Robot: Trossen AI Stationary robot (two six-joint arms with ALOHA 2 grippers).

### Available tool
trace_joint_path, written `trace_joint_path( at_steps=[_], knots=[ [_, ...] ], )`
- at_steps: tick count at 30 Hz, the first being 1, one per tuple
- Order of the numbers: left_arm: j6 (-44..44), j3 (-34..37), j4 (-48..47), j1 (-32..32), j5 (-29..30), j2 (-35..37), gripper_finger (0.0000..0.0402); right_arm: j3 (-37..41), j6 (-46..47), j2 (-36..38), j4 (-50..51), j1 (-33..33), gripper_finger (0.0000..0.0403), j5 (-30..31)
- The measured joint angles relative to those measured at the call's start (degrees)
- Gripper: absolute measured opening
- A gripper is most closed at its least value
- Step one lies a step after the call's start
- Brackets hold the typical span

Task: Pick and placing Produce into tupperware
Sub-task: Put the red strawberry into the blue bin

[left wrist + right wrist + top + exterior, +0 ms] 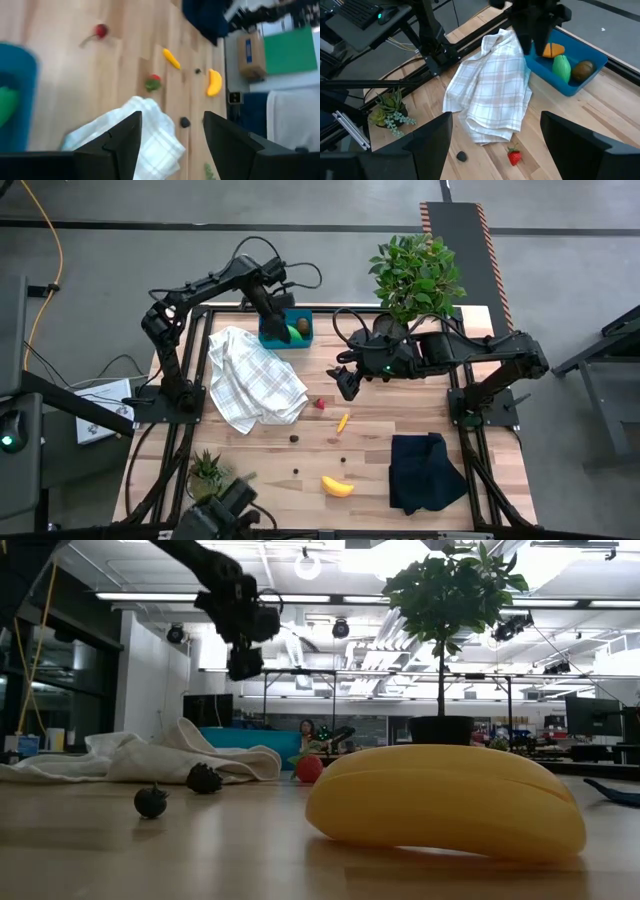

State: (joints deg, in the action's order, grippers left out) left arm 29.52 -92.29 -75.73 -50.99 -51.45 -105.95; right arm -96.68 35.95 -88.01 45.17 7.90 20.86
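Looking at the banana [337,486], you've got a light, stiff, slick toy lying flat at the counter's [400,420] near edge, long axis left-right; grab across its middle. Tupperware [286,330] sits far-left. Left gripper [281,320] hangs above it, jaws parted, empty. Right gripper [345,383] waits mid-counter, jaws wide.

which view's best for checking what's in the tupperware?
Right wrist view: the tupperware is seen from above, with carrot, green oval and kiwi inside. High view has it partly under the left arm. Low view shows only its wall; left wrist, a blurred corner.
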Motion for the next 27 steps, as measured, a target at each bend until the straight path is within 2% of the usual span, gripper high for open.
trace_joint_path(
  at_steps=[5,11,19,27],
  knots=[
    [0.46,0.0,-0.58,4.39,0.09,3.57,0.0178,0.0,-0.42,0.0,0.02,0.0,0.0293,-1.04],
    [-0.16,0.0,-2.48,9.88,4.57,8.87,0.0163,0.0,-0.93,0.0,0.02,0.02,0.0293,-2.4],
    [-6.24,0.0,-2.18,16.06,6.44,16.3,0.0156,0.0,-1.95,0.0,0.02,1.3,0.0293,-2.86],
    [-14.67,0.0,-1.98,22.24,14.47,22.59,0.0156,0.0,-2.01,0.0,0.0,2.97,0.0293,-3.29]
  ],
)
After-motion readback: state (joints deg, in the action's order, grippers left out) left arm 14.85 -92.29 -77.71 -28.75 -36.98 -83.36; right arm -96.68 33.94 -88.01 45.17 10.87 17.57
